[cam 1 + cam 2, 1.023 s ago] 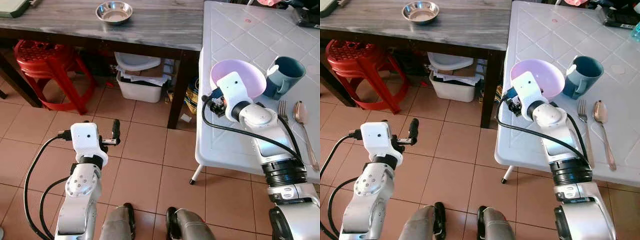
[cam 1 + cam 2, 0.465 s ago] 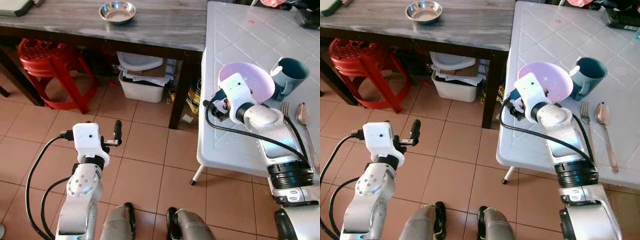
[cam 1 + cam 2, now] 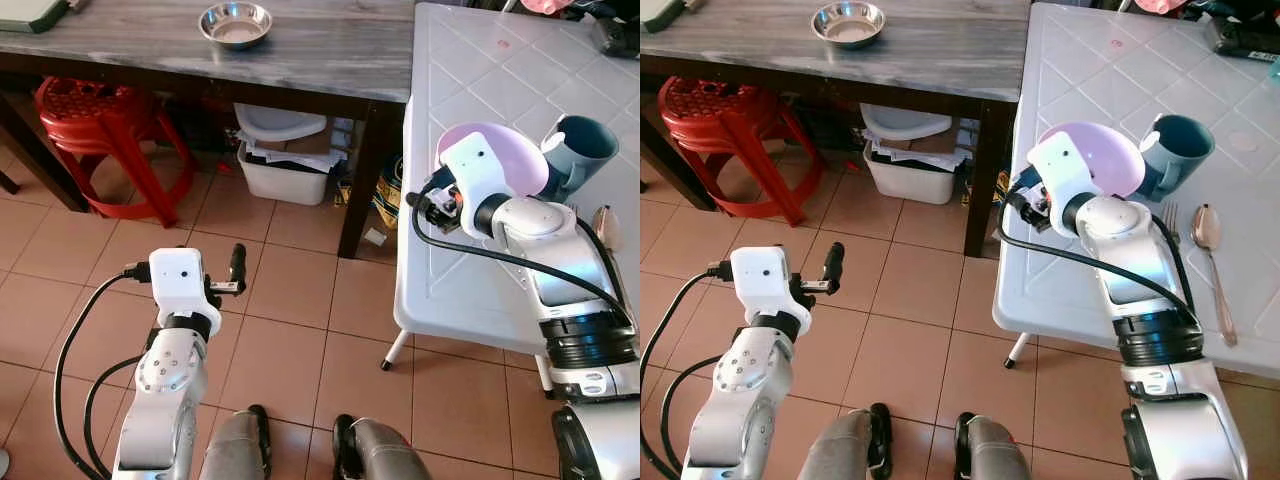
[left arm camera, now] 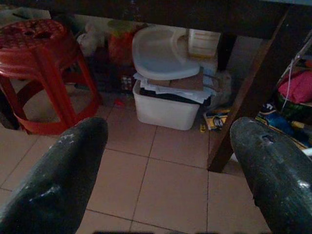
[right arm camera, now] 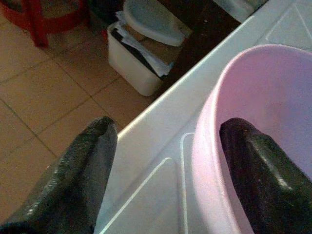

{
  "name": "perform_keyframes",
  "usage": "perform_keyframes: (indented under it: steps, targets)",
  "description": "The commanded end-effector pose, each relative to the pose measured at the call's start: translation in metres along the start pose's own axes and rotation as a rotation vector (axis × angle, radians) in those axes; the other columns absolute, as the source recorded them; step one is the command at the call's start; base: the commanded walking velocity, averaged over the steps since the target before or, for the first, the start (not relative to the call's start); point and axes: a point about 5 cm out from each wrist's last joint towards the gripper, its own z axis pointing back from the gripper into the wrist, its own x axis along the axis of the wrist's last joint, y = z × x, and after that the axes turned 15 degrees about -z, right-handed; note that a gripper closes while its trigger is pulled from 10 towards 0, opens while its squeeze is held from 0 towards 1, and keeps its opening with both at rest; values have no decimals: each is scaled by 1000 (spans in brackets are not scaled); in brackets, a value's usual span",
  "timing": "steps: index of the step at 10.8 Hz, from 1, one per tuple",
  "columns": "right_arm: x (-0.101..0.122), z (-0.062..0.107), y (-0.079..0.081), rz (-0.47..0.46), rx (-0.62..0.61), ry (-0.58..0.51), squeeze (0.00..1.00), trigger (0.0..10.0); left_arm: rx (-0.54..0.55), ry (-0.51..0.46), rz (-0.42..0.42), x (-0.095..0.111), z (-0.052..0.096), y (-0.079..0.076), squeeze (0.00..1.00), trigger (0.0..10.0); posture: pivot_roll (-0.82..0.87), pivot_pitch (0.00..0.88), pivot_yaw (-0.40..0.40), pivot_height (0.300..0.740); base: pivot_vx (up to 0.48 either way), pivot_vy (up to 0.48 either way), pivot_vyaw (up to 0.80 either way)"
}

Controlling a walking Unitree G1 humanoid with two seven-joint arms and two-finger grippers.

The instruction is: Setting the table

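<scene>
A pink bowl (image 3: 505, 155) stands on the white table (image 3: 470, 60) against a teal mug (image 3: 580, 148). My right gripper (image 5: 168, 129) is open at the bowl's near rim (image 5: 204, 141). One finger (image 5: 253, 161) is inside the bowl and the other (image 5: 83, 165) is outside, over the table's edge. The bowl looks tipped, with its near side raised. A spoon (image 3: 1210, 260) and a fork (image 3: 1168, 215) lie beside my right forearm. My left gripper (image 3: 235, 268) hangs open and empty over the tiled floor.
A dark wooden table (image 3: 320, 50) to the left carries a steel bowl (image 3: 235, 22). Under it are a red plastic stool (image 3: 95, 120) and a white bin (image 3: 285, 170) with a lid. Tiled floor lies between the tables.
My right gripper has pushed further onto the bowl's near rim, and the bowl now looks tipped up toward the mug. The left arm has barely moved.
</scene>
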Motion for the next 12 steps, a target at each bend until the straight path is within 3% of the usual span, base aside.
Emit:
perform_keyframes:
  steps: [1, 4, 12]
  targets:
    - [1, 3, -2, -11, 4, 3, 0, 0, -19, 31, 0, -7, 3, -2, 0, 10000, 17, 206, -31, 740, 0, 0, 0]
    - [-20, 6, -1, -73, 13, 94, 0, 0, -26, 42, 1, -8, 4, -3, 0, 10000, 17, 211, -34, 740, 0, 0, 0]
    - [-22, 10, -7, -32, -51, 66, 0, 0, -31, 47, 3, -9, 5, -5, 0, 10000, 14, 214, -34, 740, 0, 0, 0]
